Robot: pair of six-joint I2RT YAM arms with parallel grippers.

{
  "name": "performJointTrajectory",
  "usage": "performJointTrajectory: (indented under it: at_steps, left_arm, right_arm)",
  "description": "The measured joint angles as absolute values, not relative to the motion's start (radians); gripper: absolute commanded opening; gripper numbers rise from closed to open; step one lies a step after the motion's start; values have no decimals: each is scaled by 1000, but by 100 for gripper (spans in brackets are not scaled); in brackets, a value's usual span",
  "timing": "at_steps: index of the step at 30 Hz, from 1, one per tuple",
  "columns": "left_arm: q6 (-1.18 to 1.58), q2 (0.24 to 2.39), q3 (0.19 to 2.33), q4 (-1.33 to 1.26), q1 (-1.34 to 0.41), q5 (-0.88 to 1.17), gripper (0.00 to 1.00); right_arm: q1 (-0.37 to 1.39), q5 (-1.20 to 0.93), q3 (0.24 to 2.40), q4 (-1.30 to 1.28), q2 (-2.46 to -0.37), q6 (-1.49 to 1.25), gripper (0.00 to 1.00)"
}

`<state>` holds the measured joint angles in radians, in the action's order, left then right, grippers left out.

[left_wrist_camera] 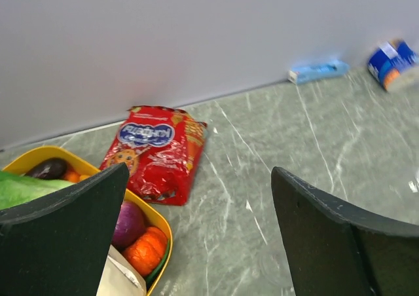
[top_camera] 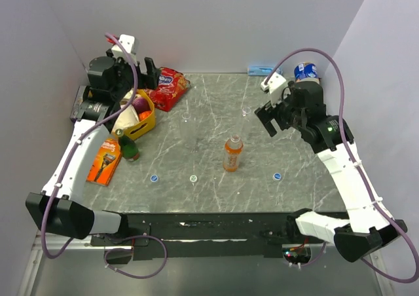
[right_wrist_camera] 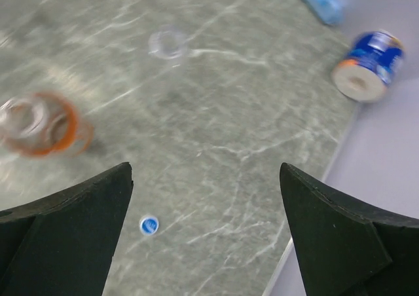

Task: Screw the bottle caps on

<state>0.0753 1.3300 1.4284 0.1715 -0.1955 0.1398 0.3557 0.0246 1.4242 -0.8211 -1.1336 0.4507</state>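
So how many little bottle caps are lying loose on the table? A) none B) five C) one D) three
D: three caps lie in a row toward the near edge of the table, the left blue cap, the pale cap between them and the right blue cap.

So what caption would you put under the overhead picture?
Both open, left gripper and right gripper hang over a table with an orange bottle, clear bottles and three loose caps.
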Motion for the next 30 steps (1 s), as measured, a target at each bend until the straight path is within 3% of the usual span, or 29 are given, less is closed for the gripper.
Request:
performJointTrajectory:
  at_steps: [8,12,30]
  left_arm:
    - [-50,1222,1312,258,-265,242,96]
    - [-139,1137,1245,365,-279,336,96]
    - [-224,1017,1167,447,-283,422,96]
  right_arm:
    - [377,-316,1594,-1025,-1224,561,84]
    - [420,-408,1642,-1061,-1290,574,83]
    - [515,-395,1644,-1086,-1515,550,69]
